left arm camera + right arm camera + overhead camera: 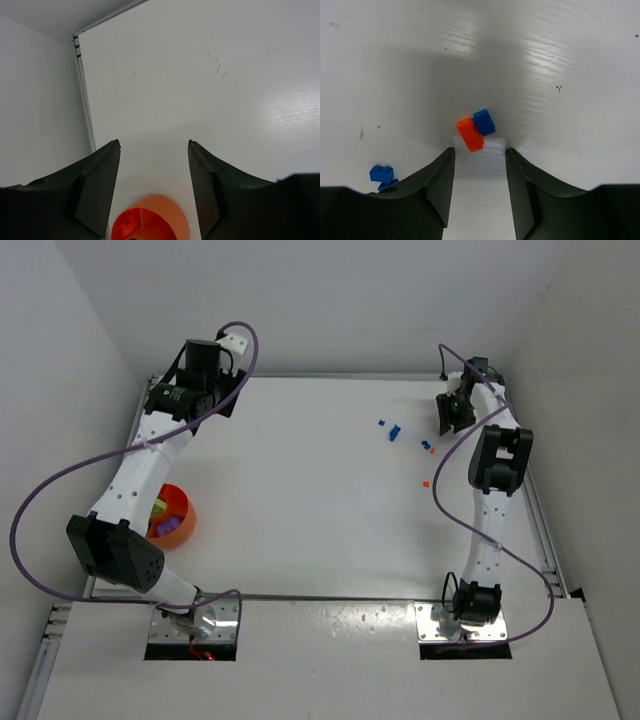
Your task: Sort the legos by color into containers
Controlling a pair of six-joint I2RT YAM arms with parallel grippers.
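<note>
An orange brick (470, 134) and a blue brick (484, 122) lie touching on the white table, just beyond the fingertips of my right gripper (480, 150), which is open and holds nothing. From above, that gripper (455, 416) is at the far right, near the pair (429, 447). More blue bricks (391, 429) lie to its left, and another orange bit (424, 483) lies nearer. The orange bowl (188, 505) stands at the left edge and holds yellow-green and purple bits. My left gripper (154, 142) hangs open and empty high up, behind and to the right of the bowl (160, 212).
White walls close in the table at the left, back and right. A raised rail (85, 110) runs along the left edge beside the bowl. Purple cables loop off both arms. The left arm's elbow (115, 550) sits just in front of the bowl.
</note>
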